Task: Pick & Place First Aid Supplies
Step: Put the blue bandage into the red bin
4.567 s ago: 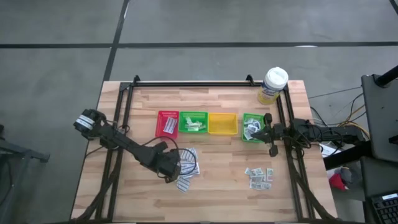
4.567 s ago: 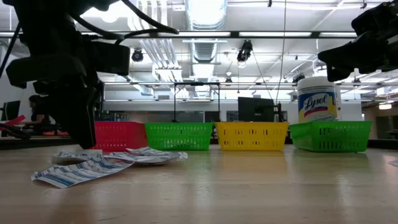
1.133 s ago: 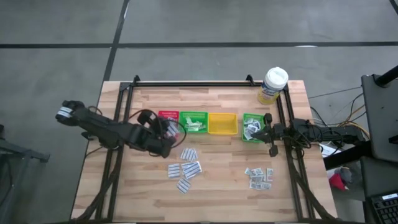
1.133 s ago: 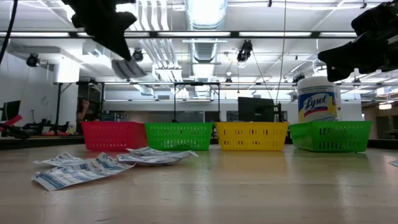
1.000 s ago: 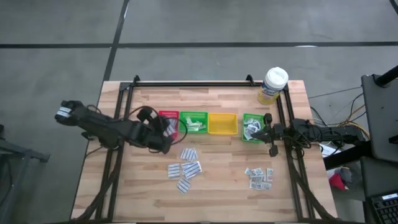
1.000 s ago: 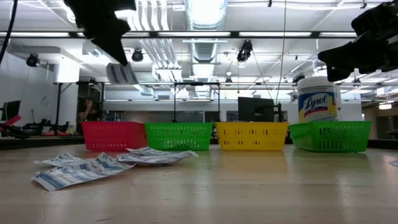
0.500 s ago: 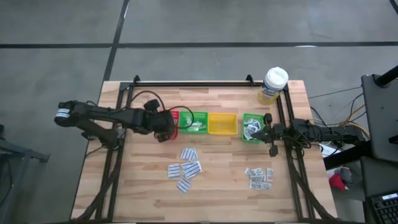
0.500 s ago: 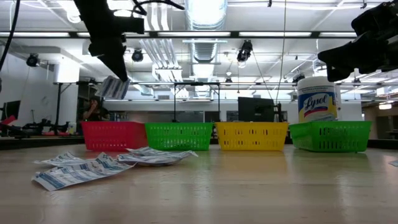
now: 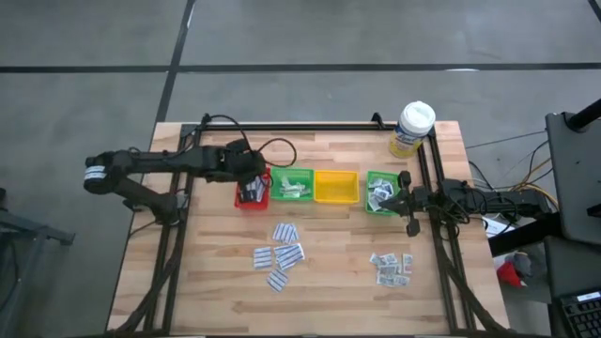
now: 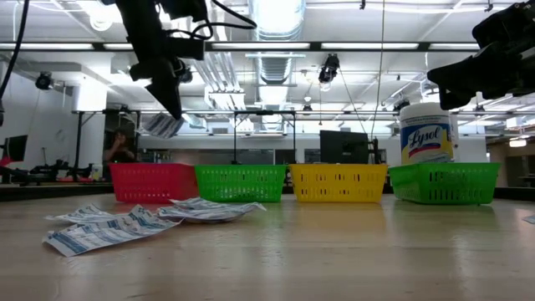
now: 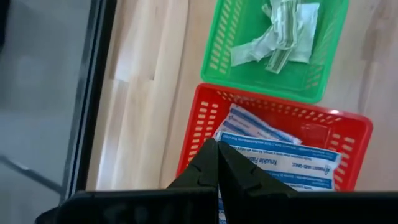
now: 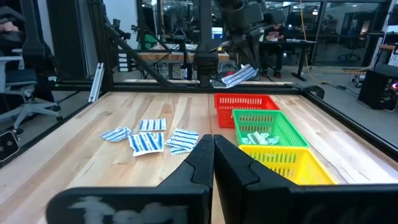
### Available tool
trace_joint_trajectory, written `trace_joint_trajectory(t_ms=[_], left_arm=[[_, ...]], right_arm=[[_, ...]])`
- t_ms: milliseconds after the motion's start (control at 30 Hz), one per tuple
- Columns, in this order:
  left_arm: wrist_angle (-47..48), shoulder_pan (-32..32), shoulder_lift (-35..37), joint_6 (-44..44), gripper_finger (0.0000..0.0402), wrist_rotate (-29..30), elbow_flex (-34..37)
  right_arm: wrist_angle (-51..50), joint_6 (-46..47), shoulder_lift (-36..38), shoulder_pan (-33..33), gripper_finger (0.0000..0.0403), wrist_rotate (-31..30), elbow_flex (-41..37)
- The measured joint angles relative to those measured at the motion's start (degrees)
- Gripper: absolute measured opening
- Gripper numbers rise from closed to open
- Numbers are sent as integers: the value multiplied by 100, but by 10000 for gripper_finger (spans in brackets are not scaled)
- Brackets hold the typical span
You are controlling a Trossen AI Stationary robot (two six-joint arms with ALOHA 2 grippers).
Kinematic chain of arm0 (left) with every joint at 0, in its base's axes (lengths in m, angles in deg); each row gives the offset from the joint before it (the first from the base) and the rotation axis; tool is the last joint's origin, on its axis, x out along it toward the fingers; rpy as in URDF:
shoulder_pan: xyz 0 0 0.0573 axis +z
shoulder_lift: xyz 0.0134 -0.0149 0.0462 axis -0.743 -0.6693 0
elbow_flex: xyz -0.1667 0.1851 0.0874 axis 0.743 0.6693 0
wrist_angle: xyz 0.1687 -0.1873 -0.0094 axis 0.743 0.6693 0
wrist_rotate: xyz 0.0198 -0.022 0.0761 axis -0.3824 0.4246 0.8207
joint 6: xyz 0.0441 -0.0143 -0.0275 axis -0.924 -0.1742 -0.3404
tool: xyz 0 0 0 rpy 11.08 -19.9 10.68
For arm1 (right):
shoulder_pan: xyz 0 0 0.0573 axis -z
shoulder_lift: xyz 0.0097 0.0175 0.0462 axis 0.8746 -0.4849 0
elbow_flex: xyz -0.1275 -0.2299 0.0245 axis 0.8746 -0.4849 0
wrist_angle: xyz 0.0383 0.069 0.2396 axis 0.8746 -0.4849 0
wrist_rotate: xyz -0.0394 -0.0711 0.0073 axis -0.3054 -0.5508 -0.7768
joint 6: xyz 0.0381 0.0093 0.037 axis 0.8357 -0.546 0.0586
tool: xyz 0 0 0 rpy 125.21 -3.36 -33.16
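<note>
- The red slotted plastic tray [image 9: 252, 188] is seen directly beneath the left gripper [image 10: 174, 111].
- A long white blue-printed paper strip [image 10: 162, 125] is pinched in its closed fingers, held above that tray, long axis tilted.
- The right gripper [image 9: 410, 202] is parked shut, empty, farther off.

Bright even overhead lighting, ceiling-lamp glare in low view, soft near-field blur
</note>
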Motion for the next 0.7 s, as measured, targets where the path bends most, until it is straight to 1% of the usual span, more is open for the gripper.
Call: trace_joint_trajectory(t_ms=[167,333,600,700], left_arm=[[-168,279,0,-306,0,-257,5],[-423,429,-2,-539,0,-581,133],[-965,555,-4,-722,0,-707,676],[-1224,629,-4,-826,0,-912,887]], right_arm=[[-2,1,0,-1,8,0,-1],[0,-17,0,0,8,0,-1],[-1,-15,0,0,8,0,-1],[-1,-15,-1,-1,8,0,0]])
